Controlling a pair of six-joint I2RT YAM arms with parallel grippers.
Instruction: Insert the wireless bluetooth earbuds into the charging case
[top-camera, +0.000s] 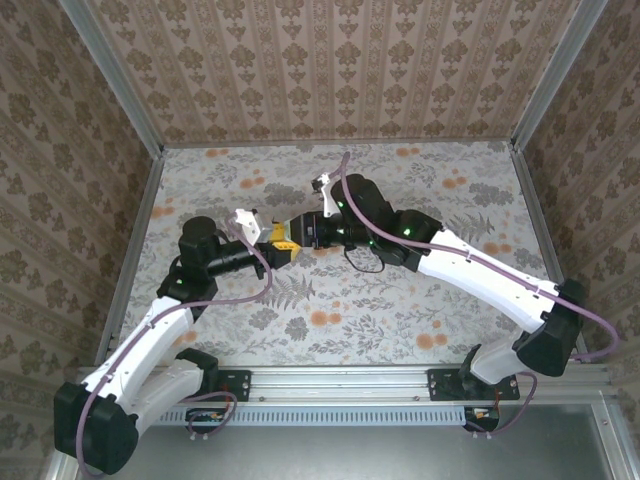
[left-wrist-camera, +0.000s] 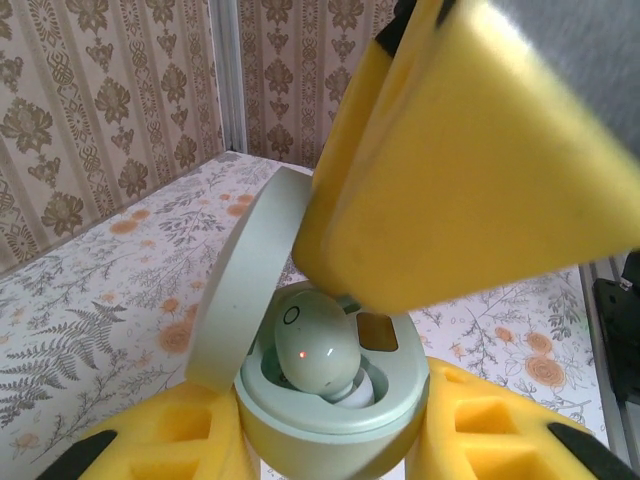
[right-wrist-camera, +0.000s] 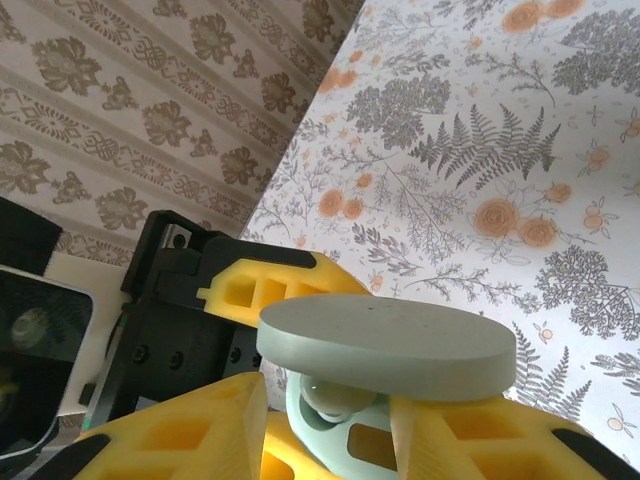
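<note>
Earbud (left-wrist-camera: 315, 352) in charging case (left-wrist-camera: 335, 425), lid (left-wrist-camera: 245, 280) at left

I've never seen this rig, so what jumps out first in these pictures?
Over the floral table, the left gripper clamps a pale green charging case with its lid swung open. Inside, a matching earbud with a tiny red light sits tilted, with the yellow fingers of the right gripper just above it.

Top external looks down from high above the near edge over the flower-printed table surface (top-camera: 330, 330), while both wrist views sit very close on the same pale green round plastic charging case (left-wrist-camera: 330, 425) (left looks into it, right faces its lid edge-on from opposite).
</note>
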